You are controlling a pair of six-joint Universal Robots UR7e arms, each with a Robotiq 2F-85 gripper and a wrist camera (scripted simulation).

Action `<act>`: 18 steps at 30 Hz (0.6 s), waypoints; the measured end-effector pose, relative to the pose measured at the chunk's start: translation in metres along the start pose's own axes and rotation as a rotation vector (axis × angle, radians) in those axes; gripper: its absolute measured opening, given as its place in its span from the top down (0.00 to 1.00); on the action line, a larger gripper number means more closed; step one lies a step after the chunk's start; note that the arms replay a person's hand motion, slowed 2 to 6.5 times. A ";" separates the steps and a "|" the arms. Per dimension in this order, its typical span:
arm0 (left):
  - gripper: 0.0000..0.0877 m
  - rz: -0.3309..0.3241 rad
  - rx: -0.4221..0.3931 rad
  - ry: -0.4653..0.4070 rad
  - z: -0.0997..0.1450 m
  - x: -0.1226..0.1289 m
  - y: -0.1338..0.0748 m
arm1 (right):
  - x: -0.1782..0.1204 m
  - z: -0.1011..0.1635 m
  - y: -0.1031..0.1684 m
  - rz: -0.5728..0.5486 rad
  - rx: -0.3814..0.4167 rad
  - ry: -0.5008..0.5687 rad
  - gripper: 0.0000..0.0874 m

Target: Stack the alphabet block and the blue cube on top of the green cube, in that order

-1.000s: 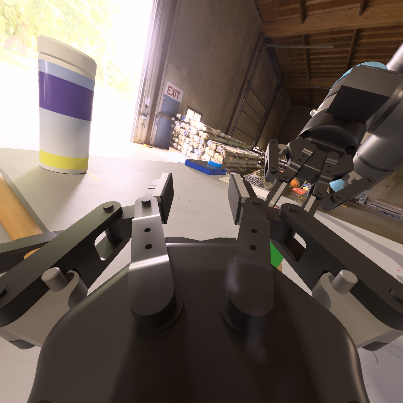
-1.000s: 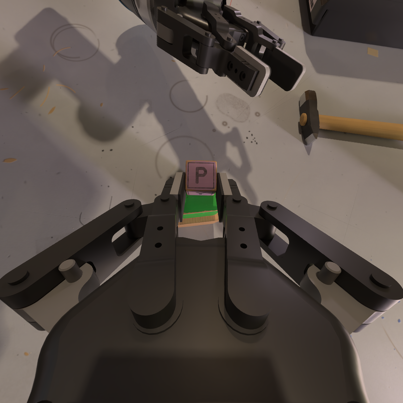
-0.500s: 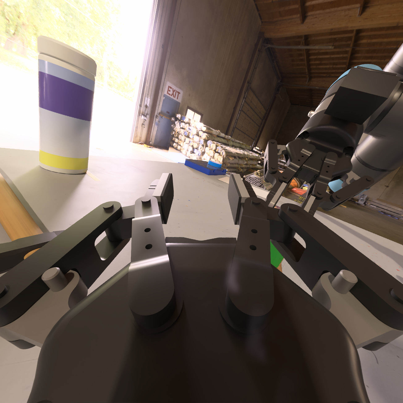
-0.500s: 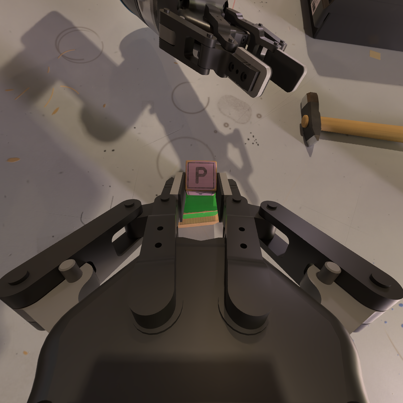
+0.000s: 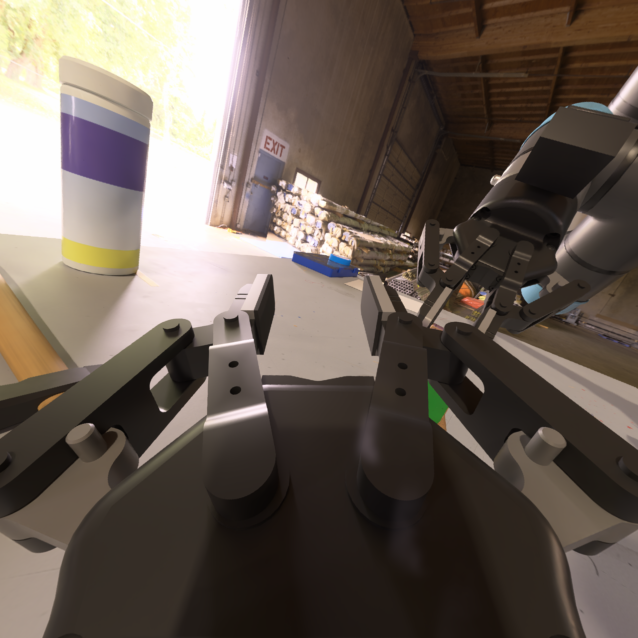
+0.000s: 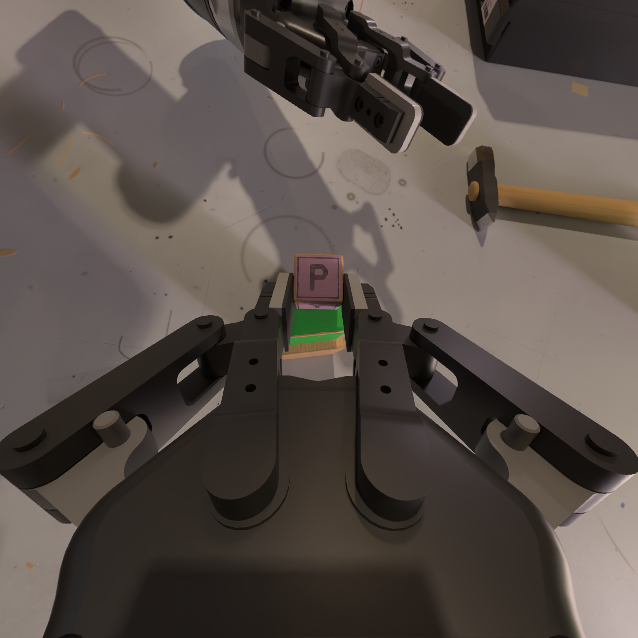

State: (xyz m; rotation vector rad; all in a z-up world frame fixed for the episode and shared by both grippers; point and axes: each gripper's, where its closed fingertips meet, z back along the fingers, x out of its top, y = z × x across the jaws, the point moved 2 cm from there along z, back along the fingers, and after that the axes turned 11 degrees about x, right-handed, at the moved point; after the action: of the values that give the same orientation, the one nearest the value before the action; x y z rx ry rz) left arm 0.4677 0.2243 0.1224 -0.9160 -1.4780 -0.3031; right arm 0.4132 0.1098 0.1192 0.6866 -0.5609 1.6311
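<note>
Right pincer [image 6: 317, 312] clamps alphabet block [image 6: 318, 278], L pincer [image 5: 317, 312] clear

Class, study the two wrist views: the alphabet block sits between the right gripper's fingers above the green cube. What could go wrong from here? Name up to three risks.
1. The right gripper flanks the alphabet block closely; opening or lifting unevenly might drag it off the green cube.
2. The left gripper hangs open nearby; the arms might collide.
3. No blue cube shows in either view, so finding it may require a search.
</note>
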 end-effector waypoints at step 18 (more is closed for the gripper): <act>0.48 -0.001 -0.001 -0.008 0.001 0.001 0.000 | -0.011 0.030 -0.006 -0.035 -0.060 -0.039 0.33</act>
State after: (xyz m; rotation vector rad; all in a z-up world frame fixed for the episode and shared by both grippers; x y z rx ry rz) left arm 0.4670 0.2249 0.1230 -0.9178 -1.4855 -0.3014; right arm 0.4238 0.0822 0.1332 0.6811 -0.6205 1.5651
